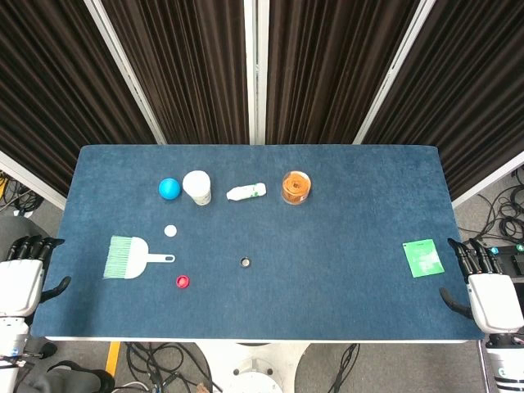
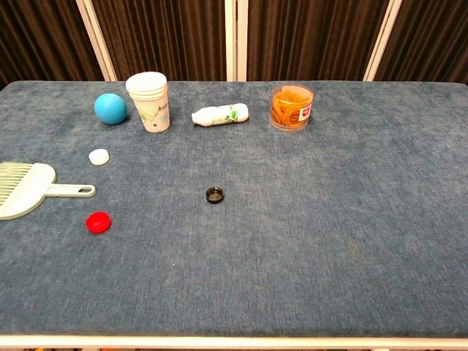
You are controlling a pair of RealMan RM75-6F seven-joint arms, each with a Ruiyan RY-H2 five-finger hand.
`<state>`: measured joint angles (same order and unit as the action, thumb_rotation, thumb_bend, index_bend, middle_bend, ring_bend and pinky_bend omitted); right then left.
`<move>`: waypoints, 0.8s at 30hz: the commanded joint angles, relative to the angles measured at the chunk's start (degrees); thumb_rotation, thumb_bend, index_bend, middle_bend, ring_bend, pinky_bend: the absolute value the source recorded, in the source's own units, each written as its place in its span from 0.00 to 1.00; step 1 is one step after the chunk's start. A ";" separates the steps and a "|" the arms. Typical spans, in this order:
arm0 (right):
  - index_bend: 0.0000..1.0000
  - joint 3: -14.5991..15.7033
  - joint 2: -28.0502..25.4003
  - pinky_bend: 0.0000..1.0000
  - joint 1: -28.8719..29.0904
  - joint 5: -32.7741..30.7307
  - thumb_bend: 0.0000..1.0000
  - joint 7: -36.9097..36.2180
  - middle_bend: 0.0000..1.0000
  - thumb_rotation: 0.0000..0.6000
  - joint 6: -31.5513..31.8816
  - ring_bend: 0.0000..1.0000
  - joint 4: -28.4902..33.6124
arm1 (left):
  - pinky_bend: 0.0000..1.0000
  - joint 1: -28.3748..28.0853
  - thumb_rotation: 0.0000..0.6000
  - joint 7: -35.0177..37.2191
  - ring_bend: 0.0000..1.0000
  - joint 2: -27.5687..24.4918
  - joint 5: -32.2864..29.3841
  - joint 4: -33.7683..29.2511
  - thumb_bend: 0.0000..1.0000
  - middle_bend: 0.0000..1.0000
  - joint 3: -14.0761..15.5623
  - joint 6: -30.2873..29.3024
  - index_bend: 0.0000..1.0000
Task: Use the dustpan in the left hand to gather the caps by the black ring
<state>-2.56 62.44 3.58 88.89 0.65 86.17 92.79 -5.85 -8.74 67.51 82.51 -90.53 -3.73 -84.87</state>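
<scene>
Left hand [image 1: 20, 278] sits off the table's [image 1: 327, 311] left edge, palm-back up, fingers apart and extended toward the far side, thumb out to the side, holding nothing. Right hand [image 1: 489, 286] mirrors it off the right edge, fingers apart, also empty. Neither hand shows in the chest view.

Dustpan [image 1: 129, 257] lies flat on the blue cloth at the table's left side, well apart from the left hand. Long axis runs left-right: handle points right toward table centre, wide mouth with pale green bristles faces left toward the edge. In the chest view its left end is cut by the frame [image 2: 29, 189].

White cap [image 1: 170, 231] is just beyond the dustpan handle, on the far side, not touching. Red cap [image 1: 182, 282] is on the near side of the handle tip, slightly right of it, open side up. The two caps bracket the handle end.

Black ring [image 1: 246, 263] sits near table centre, right of both caps, roughly in line with the handle axis, apart from everything.

Far row, left to right: blue ball [image 1: 169, 189], white cup stack [image 1: 197, 187] upright just beside the ball, small white bottle [image 1: 246, 192] lying on its side with long axis left-right, clear tub [image 1: 295, 187] of orange rubber bands. Green packet [image 1: 423, 258] lies flat near the right edge, close to the right hand.
</scene>
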 commanded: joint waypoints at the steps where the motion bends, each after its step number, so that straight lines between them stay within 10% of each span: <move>1: 0.03 0.13 0.08 0.12 -0.14 -0.13 0.16 -0.32 0.14 1.00 -0.02 0.02 -0.21 | 0.14 -0.14 1.00 -0.10 0.15 0.00 -0.03 -0.06 0.19 0.24 -0.07 0.16 0.24; 24: 0.03 -0.56 -1.75 0.12 1.92 0.80 0.16 -0.76 0.14 1.00 -1.95 0.02 0.70 | 0.14 -3.39 1.00 1.21 0.15 0.55 0.38 0.73 0.19 0.24 -0.67 4.48 0.24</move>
<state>-2.94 60.90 5.30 89.68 -0.28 84.37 93.27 -8.49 -8.16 67.93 82.67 -90.20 -4.18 -81.28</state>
